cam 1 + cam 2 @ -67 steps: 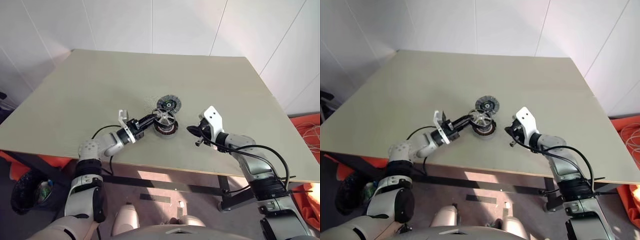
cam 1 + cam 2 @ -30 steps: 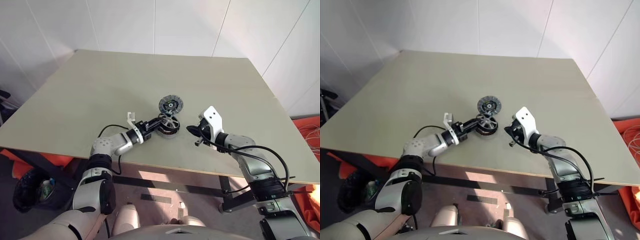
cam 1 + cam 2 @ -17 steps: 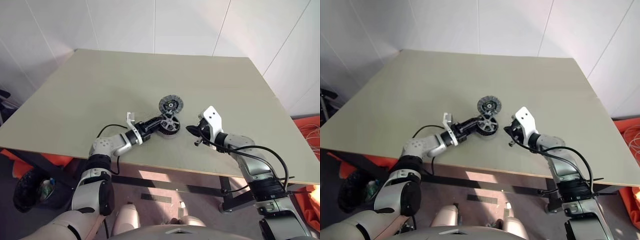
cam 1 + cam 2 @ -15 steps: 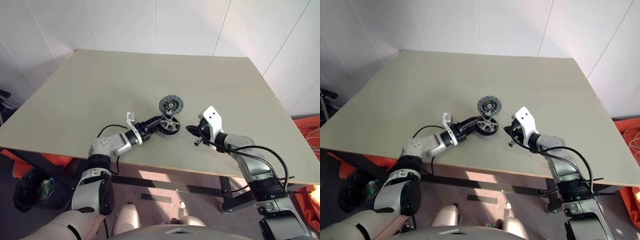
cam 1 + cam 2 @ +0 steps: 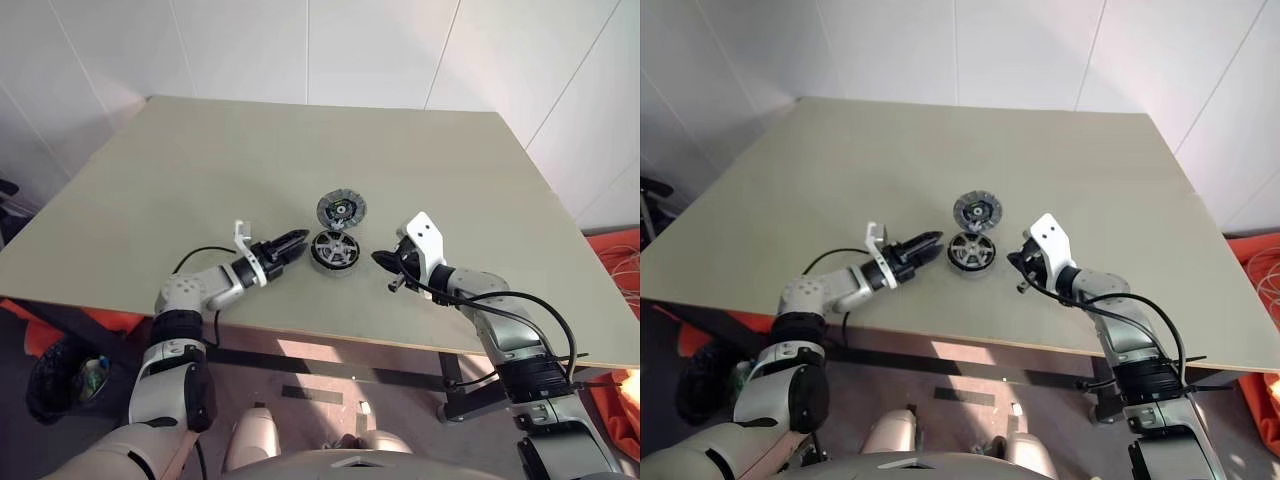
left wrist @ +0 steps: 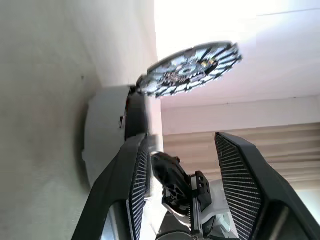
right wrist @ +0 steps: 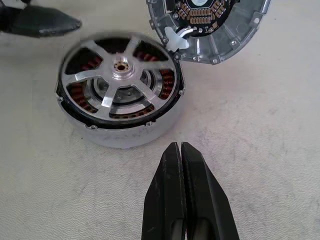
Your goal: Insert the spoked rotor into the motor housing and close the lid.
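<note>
The motor housing stands near the table's front middle, a round puck with copper windings. The spoked rotor, silver with six spokes, sits in the housing. Just behind it the lid, a flat grey ribbed disc with a dark centre, lies on the table; its inside also faces up in the right wrist view. My left gripper is open and empty, a short way left of the housing. My right gripper is shut on nothing, just right of the housing.
The beige table stretches wide on all sides of the parts. Its front edge runs close below both arms. White walls stand behind and to the sides.
My left gripper has opened, let go of the spoked rotor and drawn back to the left. The rotor stays seated in the housing. The right arm has not moved.
</note>
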`<state>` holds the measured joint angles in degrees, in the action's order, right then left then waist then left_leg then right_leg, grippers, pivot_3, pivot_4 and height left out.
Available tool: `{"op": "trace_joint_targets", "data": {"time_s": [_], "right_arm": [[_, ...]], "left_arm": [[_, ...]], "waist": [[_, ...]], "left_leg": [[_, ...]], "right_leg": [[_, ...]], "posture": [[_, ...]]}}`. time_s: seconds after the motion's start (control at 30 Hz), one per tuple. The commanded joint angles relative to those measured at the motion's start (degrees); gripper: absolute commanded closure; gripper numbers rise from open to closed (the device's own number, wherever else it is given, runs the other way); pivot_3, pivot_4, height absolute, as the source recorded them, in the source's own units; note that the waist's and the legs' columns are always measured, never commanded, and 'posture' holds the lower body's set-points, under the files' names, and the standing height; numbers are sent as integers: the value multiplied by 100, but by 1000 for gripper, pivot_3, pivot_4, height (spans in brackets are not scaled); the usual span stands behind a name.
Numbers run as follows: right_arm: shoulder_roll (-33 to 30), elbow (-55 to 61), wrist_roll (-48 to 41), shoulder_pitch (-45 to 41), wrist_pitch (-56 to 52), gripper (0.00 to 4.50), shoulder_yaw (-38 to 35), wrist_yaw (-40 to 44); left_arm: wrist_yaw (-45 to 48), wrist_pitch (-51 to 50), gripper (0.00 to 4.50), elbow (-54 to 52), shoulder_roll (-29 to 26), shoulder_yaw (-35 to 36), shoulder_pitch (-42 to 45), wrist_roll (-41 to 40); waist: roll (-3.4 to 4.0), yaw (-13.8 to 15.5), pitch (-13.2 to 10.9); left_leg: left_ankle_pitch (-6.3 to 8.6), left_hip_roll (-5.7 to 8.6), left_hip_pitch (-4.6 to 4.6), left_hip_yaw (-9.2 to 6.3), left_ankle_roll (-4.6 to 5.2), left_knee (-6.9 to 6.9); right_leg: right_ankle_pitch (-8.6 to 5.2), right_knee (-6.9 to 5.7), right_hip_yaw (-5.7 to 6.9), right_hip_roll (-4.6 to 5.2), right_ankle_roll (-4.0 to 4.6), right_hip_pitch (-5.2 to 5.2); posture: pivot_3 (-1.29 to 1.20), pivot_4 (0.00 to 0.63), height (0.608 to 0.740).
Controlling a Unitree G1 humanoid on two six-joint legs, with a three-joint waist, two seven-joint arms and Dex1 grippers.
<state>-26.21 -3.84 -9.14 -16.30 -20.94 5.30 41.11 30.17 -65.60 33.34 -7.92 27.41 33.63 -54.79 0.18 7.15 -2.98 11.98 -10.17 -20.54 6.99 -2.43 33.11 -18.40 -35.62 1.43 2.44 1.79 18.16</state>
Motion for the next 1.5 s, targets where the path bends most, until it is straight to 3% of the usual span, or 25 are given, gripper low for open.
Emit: {"op": "trace_joint_targets", "data": {"time_s": [0.03, 0.3, 0.57, 0.7, 0.93, 1.17, 1.5], "right_arm": [[10, 210, -48, -41, 115, 4500, -72, -7], [11, 232, -29, -87, 136, 4500, -37, 36], [161, 898, -152, -390, -225, 4500, 16, -30], [513, 684, -68, -569, -336, 4500, 242, -116], [1002, -377, 216, -841, -62, 4500, 526, -344], [1055, -748, 278, -740, 90, 4500, 534, -424], [991, -327, 86, -871, -64, 4500, 417, -296]], "left_arm": [[-36, -123, 2240, -491, -157, 200, -92, -245], [171, 312, 2240, -1686, -297, -151, -665, 9], [553, 1971, 2240, -2898, -887, -1547, -1254, 1547], [771, 2597, 2240, -2888, -1023, -1927, -1297, 1995], [899, 3690, 2240, -2303, -733, -2333, -1293, 2649], [1139, 3931, 2240, -2172, -496, -2331, -1313, 2590], [1753, 3194, 2240, -2512, -802, -2298, -1296, 2092]], "waist": [[0, 1, 0], [0, 6, -1], [2, -13, -2], [3, -11, -2], [3, -8, -2], [1, -19, -1], [2, -15, -1]], "left_leg": [[1, 1, -3, 0, 2, 1], [4, 6, -13, -2, 7, 7], [4, -2, -10, -4, 6, 6], [3, -7, -6, -4, 6, 7], [3, 2, -13, -2, 5, 12], [2, -2, -13, 0, 4, 14], [2, -1, -12, 0, 3, 16]], "right_leg": [[0, 1, 0, 0, 0, 2], [1, 3, 2, 5, -2, 4], [1, 0, 2, 2, -3, 5], [1, -5, 1, -2, -3, 6], [2, -7, 1, 6, -4, 6], [4, -15, 2, 6, -6, 12], [4, -16, 1, 7, -6, 11]], "posture": [[0, 0, 740], [0, 0, 740], [0, 0, 740], [0, 0, 740], [0, 0, 740], [0, 0, 740], [0, 0, 740]]}}
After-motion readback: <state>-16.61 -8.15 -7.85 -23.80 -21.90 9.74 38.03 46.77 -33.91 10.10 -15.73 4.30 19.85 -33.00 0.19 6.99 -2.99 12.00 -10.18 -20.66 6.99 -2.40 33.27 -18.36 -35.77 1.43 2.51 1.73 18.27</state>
